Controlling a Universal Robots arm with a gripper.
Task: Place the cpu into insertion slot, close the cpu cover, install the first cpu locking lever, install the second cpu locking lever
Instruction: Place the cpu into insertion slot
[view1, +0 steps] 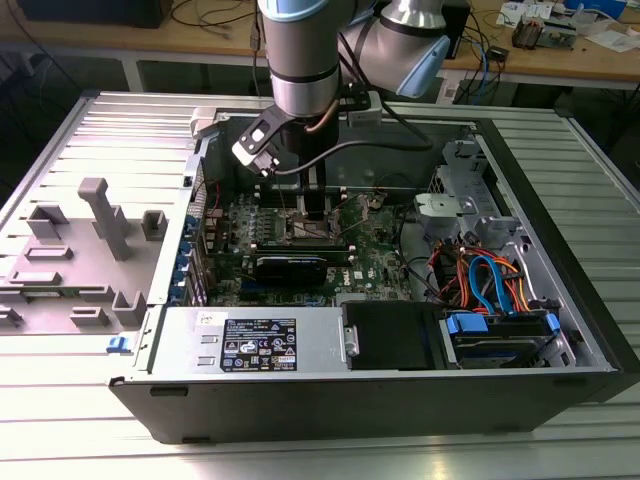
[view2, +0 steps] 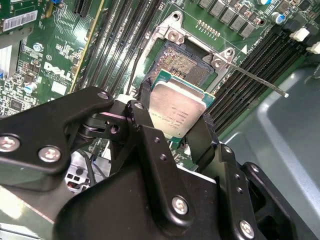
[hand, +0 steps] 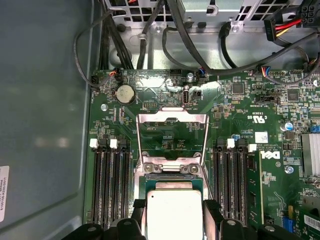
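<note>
My gripper (view2: 175, 120) is shut on the cpu (view2: 177, 107), a flat silver-topped square chip pinched by its edges between two black fingers (hand: 210, 212). The cpu (hand: 172, 210) hangs tilted, close above the insertion slot (view2: 187, 60), whose dark contact field lies bare on the green board. The cpu cover (hand: 172, 116), a thin metal frame with a square window, stands swung open beyond the slot. A thin locking lever (view2: 260, 82) sticks out free beside the slot. In the exterior view the gripper (view1: 316, 215) reaches down into the open computer case.
Long black memory slots (hand: 107, 190) flank the socket on both sides. Black cables (hand: 150, 30) run along the case wall beyond the board. A black card (view1: 300, 265), a power supply (view1: 260, 345) and a drive bay with blue and orange cables (view1: 490, 285) fill the case.
</note>
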